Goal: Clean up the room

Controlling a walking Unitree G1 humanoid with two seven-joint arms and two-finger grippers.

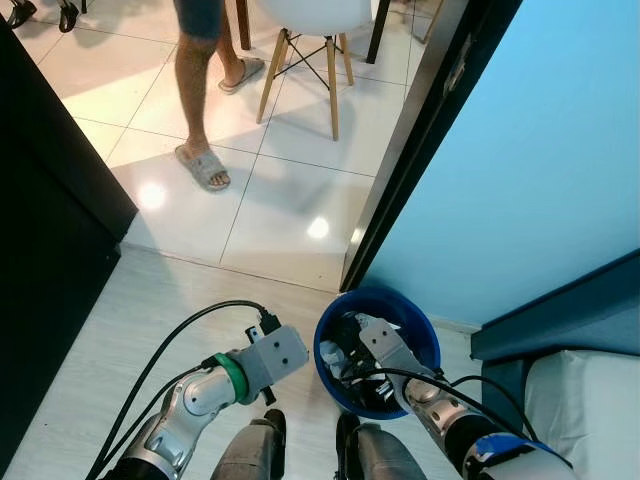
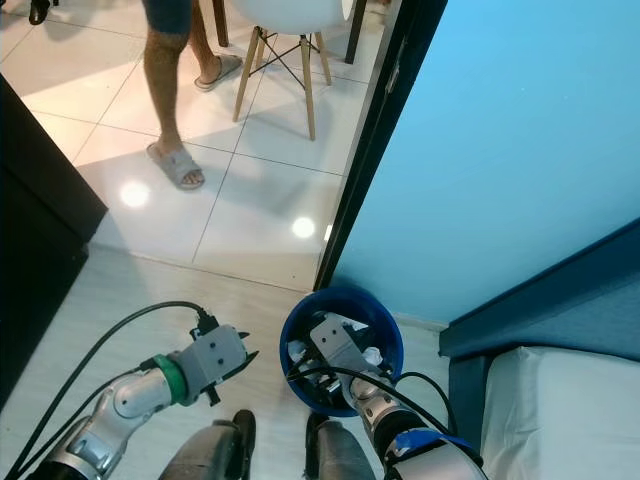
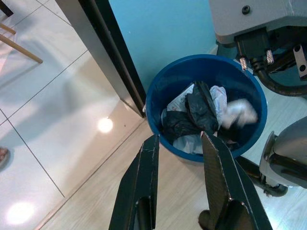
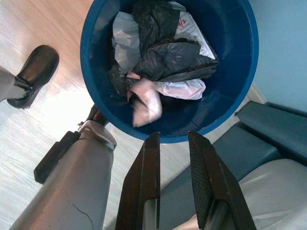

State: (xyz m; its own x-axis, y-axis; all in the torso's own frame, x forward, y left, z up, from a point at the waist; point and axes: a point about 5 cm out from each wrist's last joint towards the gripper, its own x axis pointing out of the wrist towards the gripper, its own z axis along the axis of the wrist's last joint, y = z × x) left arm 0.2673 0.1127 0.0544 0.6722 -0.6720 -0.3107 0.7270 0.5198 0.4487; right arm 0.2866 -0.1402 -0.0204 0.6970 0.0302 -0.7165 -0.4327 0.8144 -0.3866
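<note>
Hardly any writing could be read. Inside the blue bin (image 4: 240,62), a white wrapper (image 4: 194,36) lying among the black bags carried some red lettering and lines of small dark print, but all of it was too small and crumpled to make out. From the left wrist the same white wrapper (image 3: 182,100) showed no legible marks. No labels, brands or numbers were legible on the bin's wall.

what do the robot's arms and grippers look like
Both arms are silver metal with black cables looping along them. The left arm has a green ring before a grey boxy wrist; the right arm has a blue band. Each gripper's jaws are two long black fingers.
</note>
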